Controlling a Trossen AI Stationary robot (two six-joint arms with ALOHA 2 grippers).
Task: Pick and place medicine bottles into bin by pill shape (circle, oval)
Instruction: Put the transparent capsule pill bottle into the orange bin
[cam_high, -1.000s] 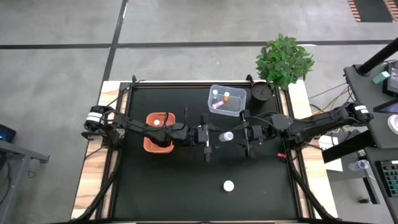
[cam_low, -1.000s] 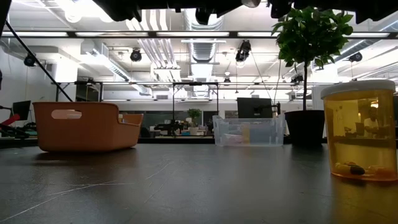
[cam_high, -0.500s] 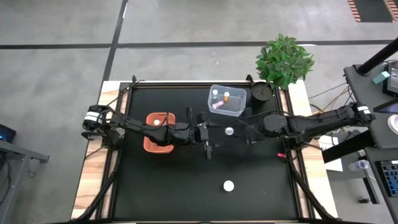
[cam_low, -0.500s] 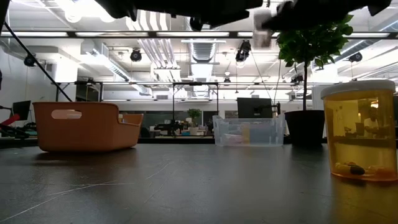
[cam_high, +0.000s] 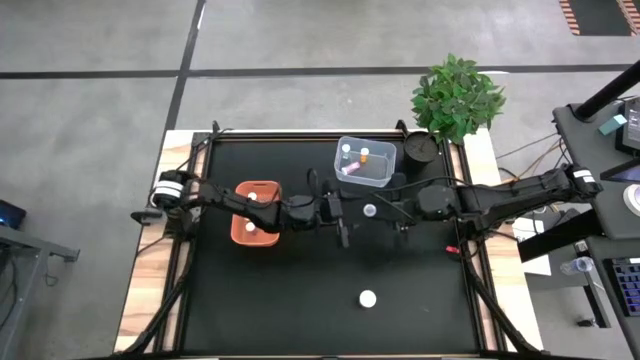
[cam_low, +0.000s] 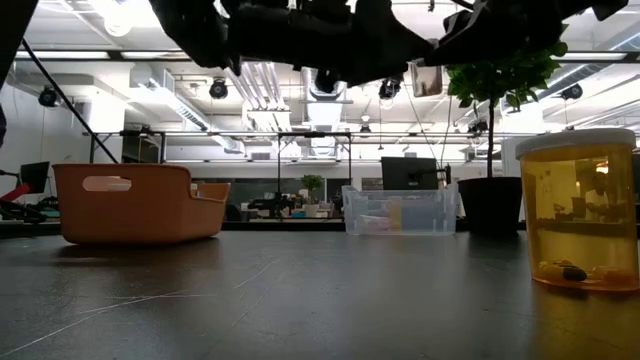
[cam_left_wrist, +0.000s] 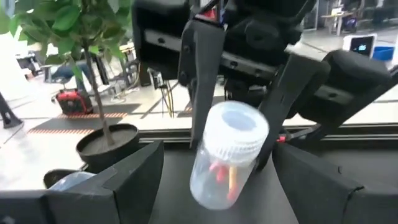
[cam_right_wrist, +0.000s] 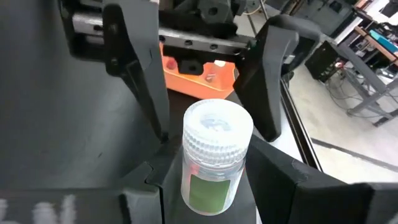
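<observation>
The big black table (cam_high: 300, 300) fills the middle of the high view. Two dark arms reach over it and meet near the center. At about 2 o'clock off the table's corner stands a green plant (cam_high: 457, 95) in a dark pot (cam_high: 419, 148).

The orange bin (cam_high: 252, 215) sits at about 9 o'clock from the table's center, partly under the left arm. Something small and white shows inside it. The clear bin (cam_high: 366, 163) sits at about 12 o'clock, just beyond the grippers. It holds a few small bottles, one orange with a white cap and one pinkish.

The right gripper (cam_high: 378, 211) is held up above the table's middle. Its fingers (cam_right_wrist: 140, 186) are closed around a small clear bottle (cam_right_wrist: 214, 158) with a white ribbed cap. The bottle has a green label, but no words on it can be read. Reddish pills show through its side in the left wrist view.

The left gripper (cam_high: 343, 212) faces the right gripper from the 9 o'clock side. Its fingers (cam_right_wrist: 134, 74) are spread wide, one on each side of the bottle, and hold nothing.

Another white-capped bottle (cam_high: 368, 298) stands alone at about 6 o'clock, well apart from the arms. In the low view it looks amber (cam_low: 580, 212), with small pills lying at its bottom.
</observation>
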